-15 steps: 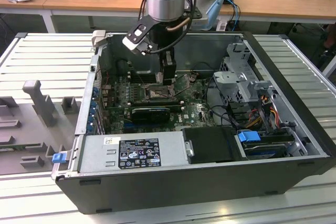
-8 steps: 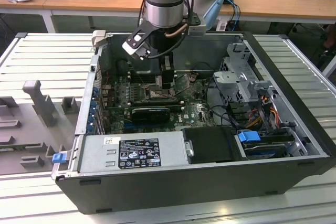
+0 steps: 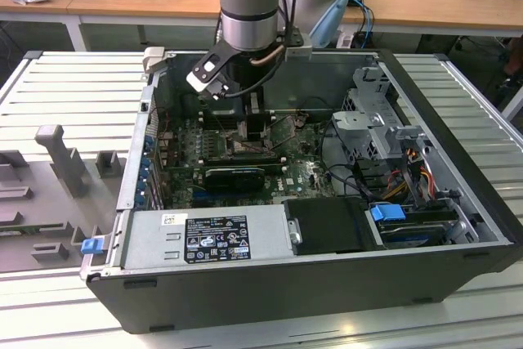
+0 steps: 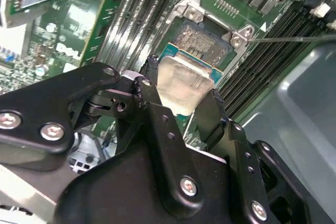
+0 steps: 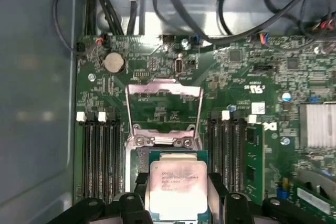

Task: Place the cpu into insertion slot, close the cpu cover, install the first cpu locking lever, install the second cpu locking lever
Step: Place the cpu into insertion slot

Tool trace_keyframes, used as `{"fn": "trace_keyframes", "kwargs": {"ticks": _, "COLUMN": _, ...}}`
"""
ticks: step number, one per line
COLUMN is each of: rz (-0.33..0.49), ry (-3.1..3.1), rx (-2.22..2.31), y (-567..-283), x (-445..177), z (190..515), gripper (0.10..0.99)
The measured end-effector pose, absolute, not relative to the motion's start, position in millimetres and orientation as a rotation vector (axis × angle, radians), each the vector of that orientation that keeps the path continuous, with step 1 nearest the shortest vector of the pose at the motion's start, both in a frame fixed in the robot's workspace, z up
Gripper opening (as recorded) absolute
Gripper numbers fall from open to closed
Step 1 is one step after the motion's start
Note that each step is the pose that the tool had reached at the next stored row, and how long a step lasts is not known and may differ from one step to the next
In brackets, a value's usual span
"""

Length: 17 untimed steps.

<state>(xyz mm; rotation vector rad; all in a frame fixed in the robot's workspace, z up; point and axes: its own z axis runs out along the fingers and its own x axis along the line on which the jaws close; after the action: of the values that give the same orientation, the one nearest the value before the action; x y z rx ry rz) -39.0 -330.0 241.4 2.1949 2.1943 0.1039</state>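
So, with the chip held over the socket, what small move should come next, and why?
Probably ease the cpu down and slightly toward the uncovered part of the insertion slot. The claw is shut on the cpu, which covers only part of the slot's contacts, and the cpu cover stands open.

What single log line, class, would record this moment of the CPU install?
fingers: shut on cpu | cpu: over insertion slot, seating unclear | cpu cover: open

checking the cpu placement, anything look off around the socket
Nothing damaged or spilled. The cpu, held in the gripper, covers only part of the insertion slot, so it is not seated; the cpu cover is open.
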Motion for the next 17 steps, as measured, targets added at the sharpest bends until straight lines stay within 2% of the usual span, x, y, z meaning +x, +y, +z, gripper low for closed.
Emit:
{"fn": "trace_keyframes", "kwargs": {"ticks": 6, "rz": 0.104, "ry": 2.199, "rx": 2.191, "y": -321, "x": -41, "z": 225, "gripper": 0.525}}
{"fn": "trace_keyframes", "kwargs": {"ticks": 17, "rz": 0.104, "ry": 2.167, "rx": 2.222, "y": -320, "x": -46, "z": 208, "gripper": 0.525}}
